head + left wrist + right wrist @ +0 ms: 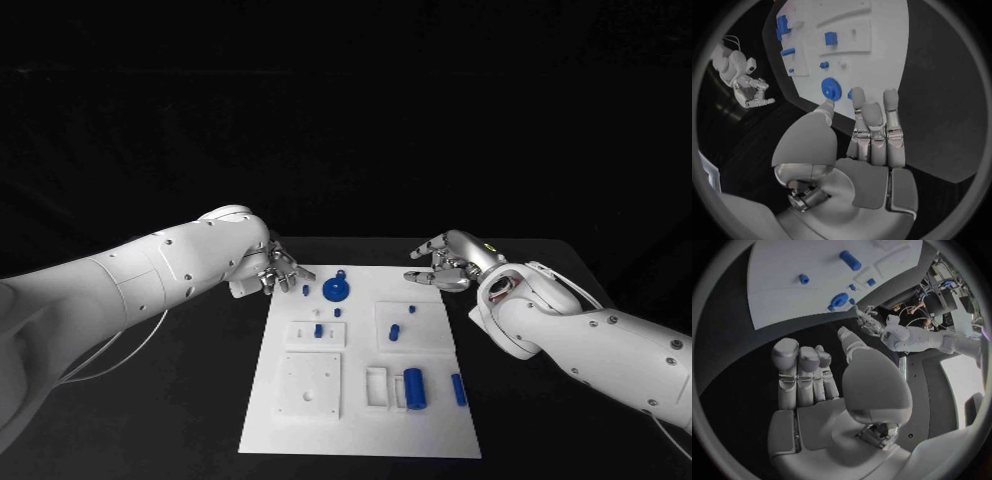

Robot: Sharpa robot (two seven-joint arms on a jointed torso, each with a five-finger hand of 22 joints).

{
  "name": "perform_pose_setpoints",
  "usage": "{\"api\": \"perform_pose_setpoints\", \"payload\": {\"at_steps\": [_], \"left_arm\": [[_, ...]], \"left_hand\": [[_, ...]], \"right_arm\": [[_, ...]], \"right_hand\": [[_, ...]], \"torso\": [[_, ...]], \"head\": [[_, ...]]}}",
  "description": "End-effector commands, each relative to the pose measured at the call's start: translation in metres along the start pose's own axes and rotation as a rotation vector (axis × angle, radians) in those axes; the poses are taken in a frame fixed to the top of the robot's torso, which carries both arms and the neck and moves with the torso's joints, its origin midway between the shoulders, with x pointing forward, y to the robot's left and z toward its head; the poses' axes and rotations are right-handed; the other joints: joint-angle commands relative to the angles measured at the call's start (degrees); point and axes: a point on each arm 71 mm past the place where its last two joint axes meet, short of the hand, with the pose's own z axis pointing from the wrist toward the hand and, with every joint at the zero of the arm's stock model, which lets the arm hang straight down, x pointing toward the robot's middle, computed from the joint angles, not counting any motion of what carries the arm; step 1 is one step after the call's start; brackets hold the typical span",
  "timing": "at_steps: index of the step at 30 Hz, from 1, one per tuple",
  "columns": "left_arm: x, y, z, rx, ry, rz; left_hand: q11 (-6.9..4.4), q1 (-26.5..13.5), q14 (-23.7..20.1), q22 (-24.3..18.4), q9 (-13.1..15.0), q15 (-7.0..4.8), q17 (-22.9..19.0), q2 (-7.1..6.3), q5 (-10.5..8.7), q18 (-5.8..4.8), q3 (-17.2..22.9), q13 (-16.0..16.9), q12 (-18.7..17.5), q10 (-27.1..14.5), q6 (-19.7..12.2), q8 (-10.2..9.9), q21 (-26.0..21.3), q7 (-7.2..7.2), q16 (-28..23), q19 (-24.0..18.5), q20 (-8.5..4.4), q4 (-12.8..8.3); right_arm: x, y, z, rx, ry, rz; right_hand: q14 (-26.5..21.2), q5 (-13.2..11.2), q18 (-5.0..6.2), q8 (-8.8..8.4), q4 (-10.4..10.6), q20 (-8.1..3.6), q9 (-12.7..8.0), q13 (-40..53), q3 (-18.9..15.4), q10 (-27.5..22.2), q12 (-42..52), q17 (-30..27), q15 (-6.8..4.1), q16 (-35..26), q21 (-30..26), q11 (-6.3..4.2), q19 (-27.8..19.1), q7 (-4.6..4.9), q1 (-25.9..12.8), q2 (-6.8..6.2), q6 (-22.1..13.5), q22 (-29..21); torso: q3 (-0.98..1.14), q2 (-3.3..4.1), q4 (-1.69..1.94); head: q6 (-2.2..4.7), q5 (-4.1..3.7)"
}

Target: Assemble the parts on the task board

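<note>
1. Nearest my head camera, the task board (289, 430) lies flat on the black surface (202, 400), its near half carrying a white block (312, 385) and, to the right, a large blue cylinder (414, 387) in a white holder beside a slim blue peg (459, 389).
2. At the far end rests a blue disc (336, 290); small blue pieces (392, 327) stand in raised white fixtures mid-board, presumably awaiting seating.
3. My left robot hand (270, 274) hovers at the board's far-left corner, fingers straight and apart, holding nothing; I judge it staged near the disc.
4. My right robot hand (447, 268) waits off the far-right corner, fingers loosely spread, likewise empty.
5. Beyond the surface, I see only darkness from the head camera.
</note>
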Motion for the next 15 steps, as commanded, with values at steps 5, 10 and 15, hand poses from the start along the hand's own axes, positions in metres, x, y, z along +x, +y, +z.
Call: {"api": "perform_pose_setpoints", "payload": {"at_steps": [5, 10, 15], "left_arm": [[0.0041, -0.0011, 0.0049, 0.006, 0.028, 0.06], [0.0061, -0.0029, 0.007, 0.012, 0.03, 0.061], [0.0099, -0.0064, 0.009, 0.024, 0.039, 0.06]], "left_hand": [[0.1, 0.1, -0.3, 1.1, 0.4, 0.1, -0.1, 1.94, 0.13, -0.3, -0.1, 0.3, 0.1, 1.8, 2.3, -0.5, -0.1, -0.37, 0.5, -0.1, 0.34, -2.1], [0.21, -0.3, -0.4, 1.1, 0.9, 0.16, -0.4, 2.74, 0.65, -0.16, -0.4, 0.6, 0.2, 1.5, -0.5, 2.5, 0.1, -0.13, 1.0, -0.2, 0.41, -3.7], [0.11, 0.0, -0.4, 1.1, 1.5, 0.08, -0.4, 5.0, 3.49, -0.22, -1.2, 0.7, 0.2, 1.6, 0.0, 3.9, 0.4, -0.41, 1.3, -0.2, 0.36, -5.1]], "right_arm": [[-0.0009, 0.0032, 0.0, -0.013, -0.008, 0.005], [-0.0009, 0.0044, 0.0003, -0.016, -0.009, 0.007], [-0.0007, 0.0056, 0.0006, -0.017, -0.009, 0.009]], "right_hand": [[0.3, 0.7, 0.49, -0.22, 0.1, 0.2, -0.1, -0.1, -0.2, -0.1, -0.1, 0.0, 0.0, -0.2, -0.2, 0.24, 2.9, -0.03, -0.4, 0.07, -0.3, 5.5], [0.3, 0.9, 0.5, -0.24, 0.1, 0.2, -0.1, -0.1, -0.2, -0.1, -0.1, 0.0, 0.0, -0.2, -0.2, 0.23, 2.9, -0.02, -0.4, 0.08, -0.3, 5.5], [0.3, 1.2, 0.5, -0.23, 0.1, 0.19, -0.1, -0.1, -0.2, -0.1, -0.1, 0.0, -0.01, -0.2, -0.2, 0.23, 2.9, -0.02, -0.4, 0.08, -0.3, 5.5]], "torso": [[0.04, 0.39, -0.14], [0.0, 0.34, -0.14], [-0.01, 0.39, -0.13]], "head": [[0.1, -0.2], [0.0, -0.27], [-0.07, -0.39]]}}
